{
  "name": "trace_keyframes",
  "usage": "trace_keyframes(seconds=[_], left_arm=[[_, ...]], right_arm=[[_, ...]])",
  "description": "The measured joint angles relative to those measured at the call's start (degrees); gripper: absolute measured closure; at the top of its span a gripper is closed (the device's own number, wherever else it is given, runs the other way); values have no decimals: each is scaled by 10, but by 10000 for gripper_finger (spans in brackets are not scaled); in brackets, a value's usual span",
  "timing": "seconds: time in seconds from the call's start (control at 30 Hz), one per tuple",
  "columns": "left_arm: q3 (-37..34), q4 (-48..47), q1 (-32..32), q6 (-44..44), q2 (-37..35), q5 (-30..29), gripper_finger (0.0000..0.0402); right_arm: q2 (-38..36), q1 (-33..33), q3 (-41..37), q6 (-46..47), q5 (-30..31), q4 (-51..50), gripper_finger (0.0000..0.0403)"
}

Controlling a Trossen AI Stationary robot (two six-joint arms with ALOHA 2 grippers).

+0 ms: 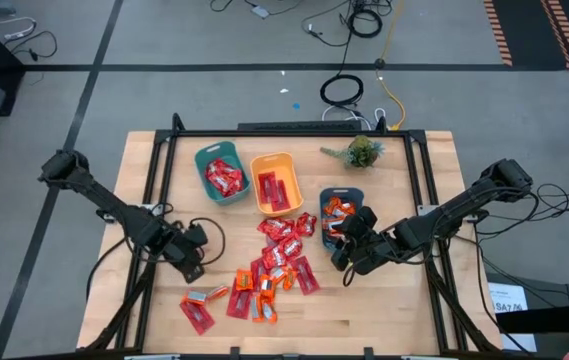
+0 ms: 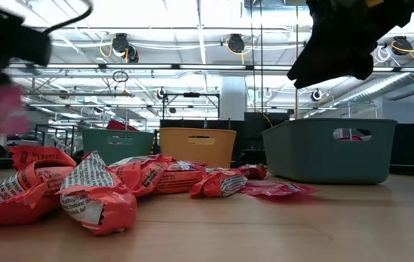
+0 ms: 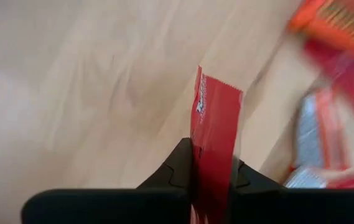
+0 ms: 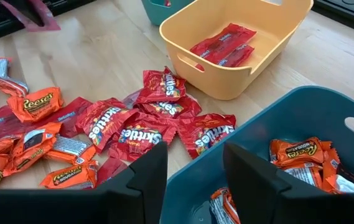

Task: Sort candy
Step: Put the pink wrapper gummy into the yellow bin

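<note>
the left gripper (image 3: 213,177) has its jaws pinched tight on a flat red candy packet (image 3: 216,124), which stands up between the two dark fingers (image 3: 177,168) with its serrated end clear above them. in the high view this left gripper (image 1: 190,254) sits over the left part of the wooden table (image 1: 384,320), lifted off the wood just left of the loose pile. the right gripper (image 4: 194,168) holds its jaws partly apart with nothing between them, poised above the near rim of the dark teal bin (image 4: 301,115), where orange reese's candies (image 4: 298,152) lie inside. seen from above, the right gripper (image 1: 347,247) is at the lower edge of that bin (image 1: 326,193), on the right of the pile.

the rest of the candy is spread in the middle of the table: red skittles packets (image 4: 142,134) in a heap beside the dark teal bin, with orange wrapped pieces (image 4: 37,102) and more red ones trailing toward the table's front left (image 1: 196,305). the yellow-orange bin (image 4: 270,43) holds a few long red packets (image 4: 223,43), and the lighter teal bin (image 1: 204,160) to its left holds red candies (image 1: 224,178). a small green plant (image 1: 362,152) stands near the back edge.
</note>
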Motion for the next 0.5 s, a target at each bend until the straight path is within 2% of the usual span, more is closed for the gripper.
trace_keyframes(seconds=[0.23, 0.5], left_arm=[[63, 0, 97, 122, 0, -50, 372], [133, 44, 237, 285, 7, -55, 371]], right_arm=[[0, 0, 0, 0, 0, 5, 255], [0, 2, 0, 4, -13, 17, 255]])
